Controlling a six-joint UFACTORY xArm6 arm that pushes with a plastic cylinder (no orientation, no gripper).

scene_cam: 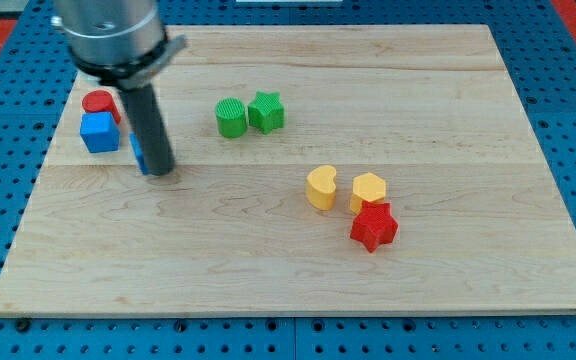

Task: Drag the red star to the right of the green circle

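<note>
Camera view shows our tip (158, 170) down on the wooden worktop (448, 100), over on the view's left. We have no hand that opens or shuts. We only have a dark rod, so nothing is being held.

Just beside our tip, on its left, a small blue block (138, 155) peeks out from behind the rod. We cannot tell its shape. A bit further left and up from the tip are a blue cube (99, 131) and a red round block (99, 102), close together.

The red star (373, 226) is well away from our tip, to the right and a little lower. It touches the yellow hexagon (368, 190) just above it. A yellow heart (321, 187) sits next to that one.

The green circle (231, 117) is up and to the right of our tip, much nearer than the red star. A green star (266, 110) touches its right side, so the spot we want looks taken.

We think the job has not started yet. To do it well, we should slide the tip around below the yellow blocks and come to the lower right side of the red star. Then we push it up and left, slowly. We should steer past the yellow hexagon and try not to bump the green circle out of place.
</note>
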